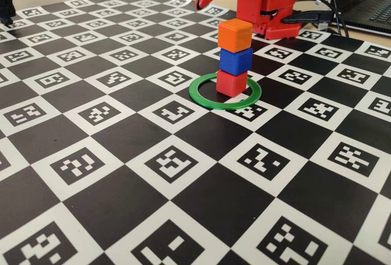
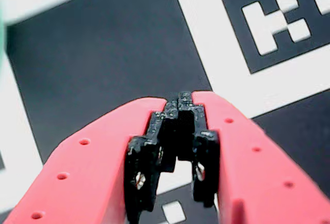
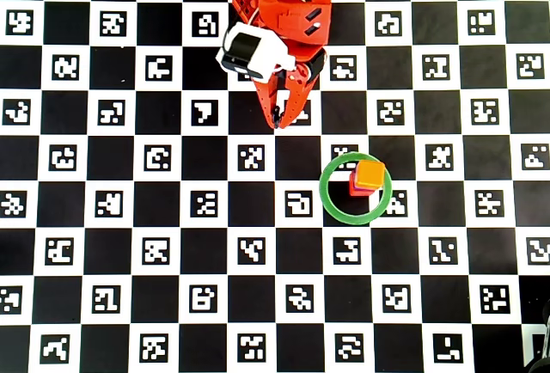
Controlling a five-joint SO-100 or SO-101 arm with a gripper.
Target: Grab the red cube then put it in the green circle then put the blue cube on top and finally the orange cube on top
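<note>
In the fixed view the red cube (image 1: 231,83) sits inside the green circle (image 1: 208,97). The blue cube (image 1: 236,60) rests on it and the orange cube (image 1: 235,34) tops the stack, which leans slightly. From overhead, the orange cube (image 3: 370,174) covers the blue one, and a sliver of the red cube (image 3: 355,189) shows inside the green circle (image 3: 331,201). My gripper (image 3: 277,124) is pulled back near the arm's base, well apart from the stack, pointing down at the board. In the wrist view the gripper (image 2: 180,100) is shut with nothing held.
A black-and-white checkerboard mat (image 1: 122,173) with printed markers covers the table. The red arm base (image 1: 269,2) stands just behind the stack. A laptop (image 1: 372,8) and cables lie at the far right, and a dark object (image 1: 5,5) sits at the far left edge.
</note>
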